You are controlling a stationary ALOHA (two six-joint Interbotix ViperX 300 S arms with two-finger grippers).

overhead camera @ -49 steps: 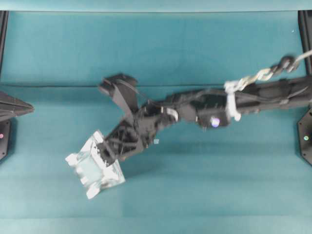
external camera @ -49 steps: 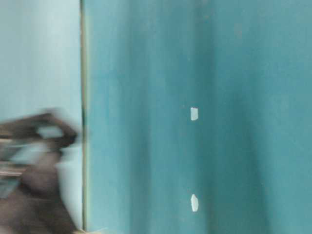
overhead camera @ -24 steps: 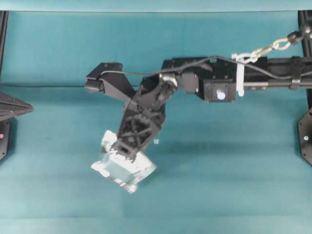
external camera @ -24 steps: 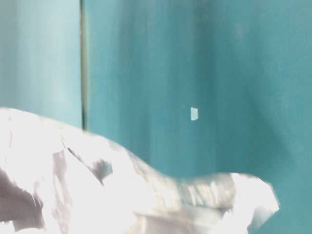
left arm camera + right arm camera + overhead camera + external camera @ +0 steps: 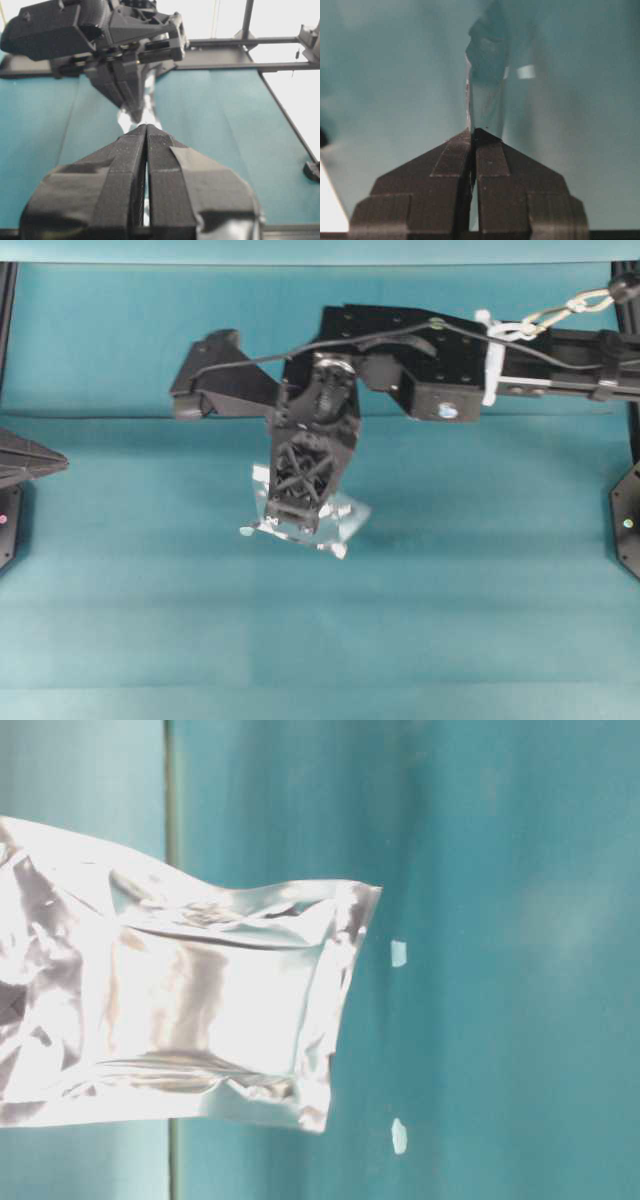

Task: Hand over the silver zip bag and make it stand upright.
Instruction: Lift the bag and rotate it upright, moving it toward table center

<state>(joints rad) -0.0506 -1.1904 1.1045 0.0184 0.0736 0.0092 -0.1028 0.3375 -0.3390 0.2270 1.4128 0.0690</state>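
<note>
Silver foil, crinkled and mirror-bright: the silver zip bag (image 5: 190, 1010), a rectangular pouch with flat sealed edges and a duller, smoother centre panel, hanging in the air above the desk (image 5: 480, 600) near the middle of the overhead view. Only its left and right sides show there, and its creased lower margin at 6 o'clock from the black lattice-bodied right gripper (image 5: 297, 530), which points downward and hides the remainder. Right gripper: matte black wedge-shaped fingers (image 5: 451, 165) pressed together on the bag's thin edge (image 5: 485, 105), foil seen edge-on rising from between the tips. Left gripper (image 5: 147, 131): ribbed black fingers with taped pads, closed tip to tip with nothing between them, parked at the 9 o'clock border of the overhead view (image 5: 30, 458), well apart from the bag. From the left wrist view the right gripper's body (image 5: 127, 85) stands at 12 o'clock, a sliver of foil (image 5: 150, 107) below it. Desk: teal cloth, smooth, with faint horizontal fold lines. Two small white specks (image 5: 398, 953) lie on the teal surface just right of the bag's corner in the table-level view.
</note>
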